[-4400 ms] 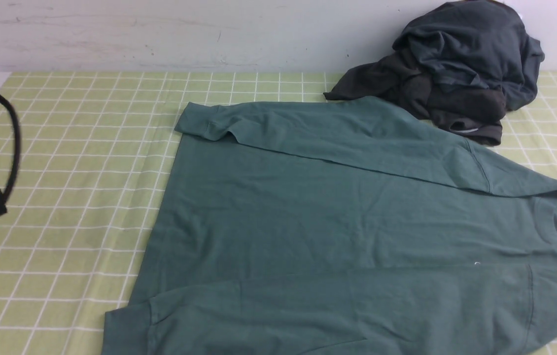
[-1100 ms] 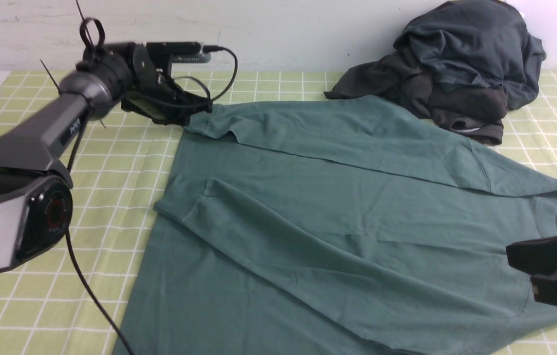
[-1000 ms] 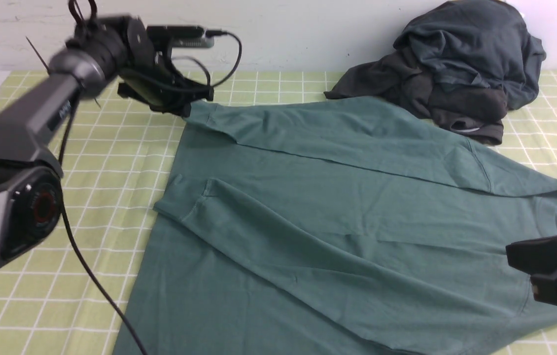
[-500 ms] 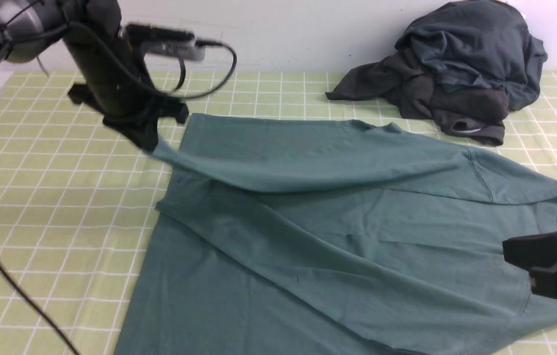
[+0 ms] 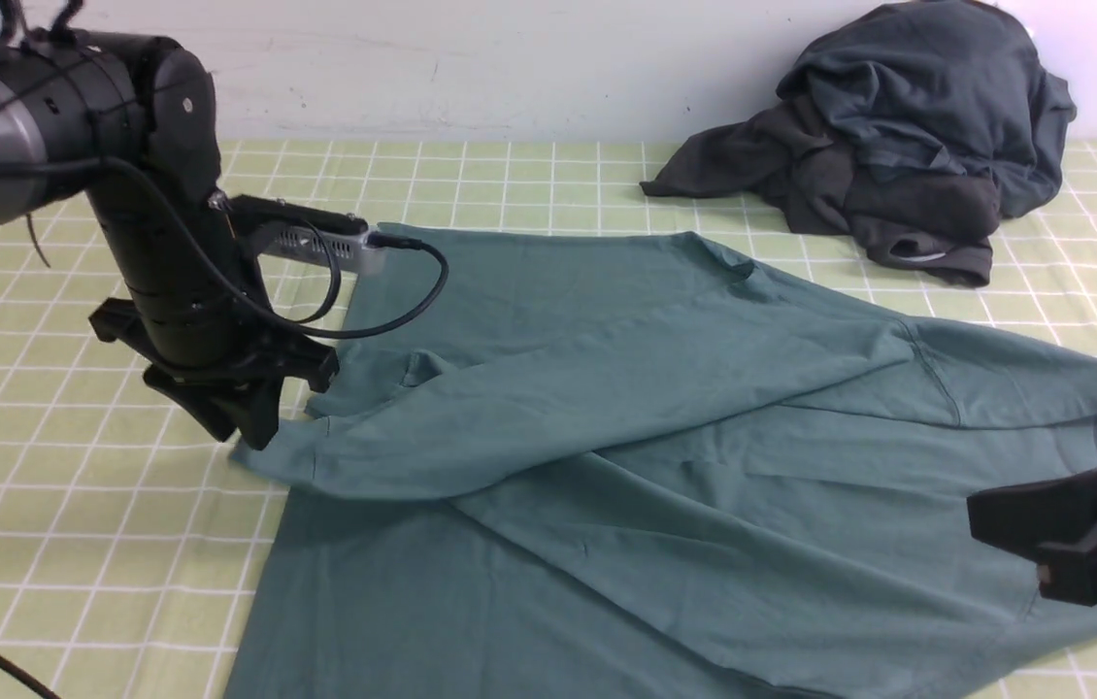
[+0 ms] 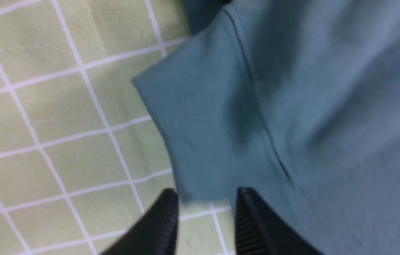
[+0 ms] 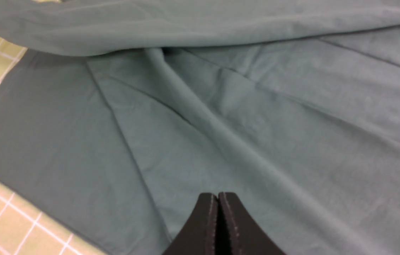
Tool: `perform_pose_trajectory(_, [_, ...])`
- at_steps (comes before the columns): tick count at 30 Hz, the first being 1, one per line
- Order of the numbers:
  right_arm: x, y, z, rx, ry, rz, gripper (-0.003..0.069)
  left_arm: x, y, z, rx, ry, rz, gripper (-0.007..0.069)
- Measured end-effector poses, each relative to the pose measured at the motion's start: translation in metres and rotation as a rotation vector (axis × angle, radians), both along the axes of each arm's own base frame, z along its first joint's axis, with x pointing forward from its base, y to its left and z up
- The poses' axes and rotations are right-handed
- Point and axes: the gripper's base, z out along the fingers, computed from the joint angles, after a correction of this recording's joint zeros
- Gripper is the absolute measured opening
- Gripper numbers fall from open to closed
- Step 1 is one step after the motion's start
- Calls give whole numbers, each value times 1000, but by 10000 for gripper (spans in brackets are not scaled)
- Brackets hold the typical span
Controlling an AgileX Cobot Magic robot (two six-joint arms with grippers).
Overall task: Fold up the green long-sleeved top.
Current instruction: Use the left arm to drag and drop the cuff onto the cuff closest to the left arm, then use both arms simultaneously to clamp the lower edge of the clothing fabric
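Left tool [image 6: 207, 200] sits near the worktop's [image 5: 73, 544] left edge, jaws parted, gripping nothing, tips just at the cuff [image 5: 282, 456]. Green long-sleeved top [image 5: 665, 437] lies flat from worktop centre to the right edge and runs off the near edge. Both sleeves look folded in, crossed over the body, but that cuff overhangs the hem. Body folds not yet done, so I'd call it under halfway. Dark garment pile [image 5: 908, 146] in the far right corner is near the top but apart, likely no obstruction. Right tool [image 7: 217, 198] hangs low over the top's collar end, jaws shut tight, nothing visible in them.
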Motion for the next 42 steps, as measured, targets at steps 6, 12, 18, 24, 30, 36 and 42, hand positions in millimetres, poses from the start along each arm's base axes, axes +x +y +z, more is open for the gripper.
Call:
perform_pose_trajectory(6, [-1,1,0,13,8,6,-10,-65,-18,18,-4,-19,-196,379])
perform_pose_trajectory(12, [-1,3,1,28,6,20,-10,-135,-36,-30,11,-27,-798,388])
perform_pose_trajectory(18, [-2,5,2,47,0,41,-10,-161,-26,-84,49,-18,-1132,388])
perform_pose_trajectory(24, [-4,10,2,51,0,78,-10,-158,-26,-100,80,-78,-1189,353])
perform_pose_trajectory(30, [-7,18,2,29,-17,157,-10,-157,-27,-100,80,-76,-1186,167])
perform_pose_trajectory(36, [-10,24,2,9,-33,226,-10,-157,-26,-91,82,-138,-1067,12])
perform_pose_trajectory(42, [-17,35,4,-8,-61,361,-10,-162,-24,-68,60,-227,-865,0])
